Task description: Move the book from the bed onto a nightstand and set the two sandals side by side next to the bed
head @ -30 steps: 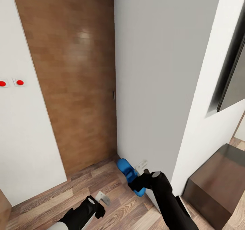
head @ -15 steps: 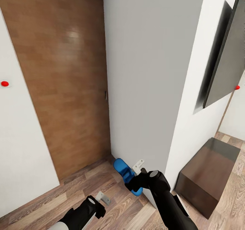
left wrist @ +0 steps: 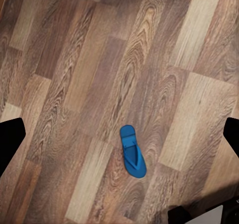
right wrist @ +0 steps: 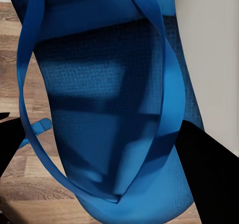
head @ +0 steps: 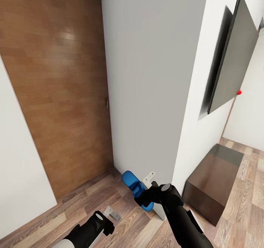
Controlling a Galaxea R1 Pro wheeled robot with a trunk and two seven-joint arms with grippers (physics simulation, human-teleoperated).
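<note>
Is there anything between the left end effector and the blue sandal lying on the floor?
Nothing visible. In the left wrist view the sandal lies alone on bare wooden floor, with open space between it and the left end effector's fingertips.

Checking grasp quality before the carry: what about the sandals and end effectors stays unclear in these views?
- Held sandal, head view: the right end effector covers its middle.
- Right wrist view: sandal cropped by the top edge.
- Left end effector, head view: fingers too small to judge the gap.
- Second sandal, left wrist view: small, strap detail unclear.
</note>
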